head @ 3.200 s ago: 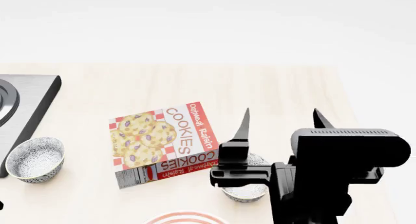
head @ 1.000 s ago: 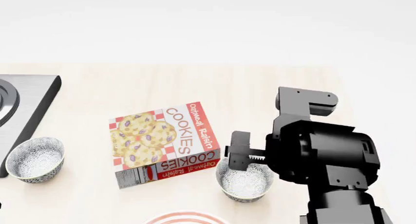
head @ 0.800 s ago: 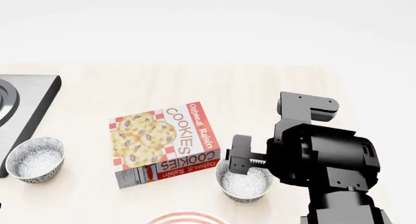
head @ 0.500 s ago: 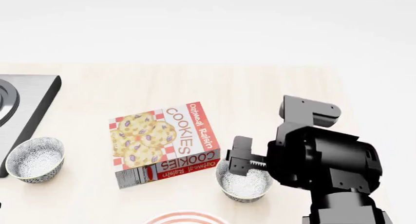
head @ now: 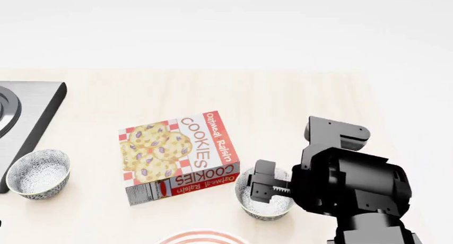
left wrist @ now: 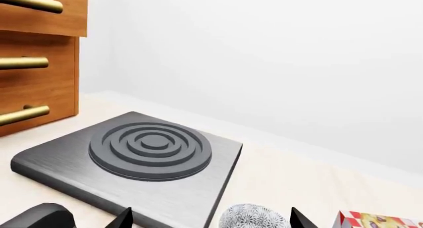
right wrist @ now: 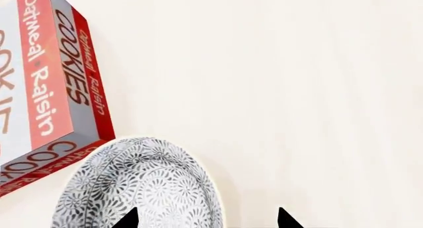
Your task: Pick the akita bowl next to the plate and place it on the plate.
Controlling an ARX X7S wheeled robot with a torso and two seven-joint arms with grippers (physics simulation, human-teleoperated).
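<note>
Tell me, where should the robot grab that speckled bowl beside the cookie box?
Probably by its thin rim, coming straight down from above. The akita bowl sits upright with its mouth open, so one finger can go inside and one outside, as the right gripper is lined up.

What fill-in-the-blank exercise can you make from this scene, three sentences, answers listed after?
1. The box lying flat on the table is printed with the word ____.
2. The right gripper is lowered over the rim of the akita bowl beside the cookie box, while the ____ gripper is nowhere in the head view.
3. The plate has ____ rings.

Answers: cookies; left; red
</note>
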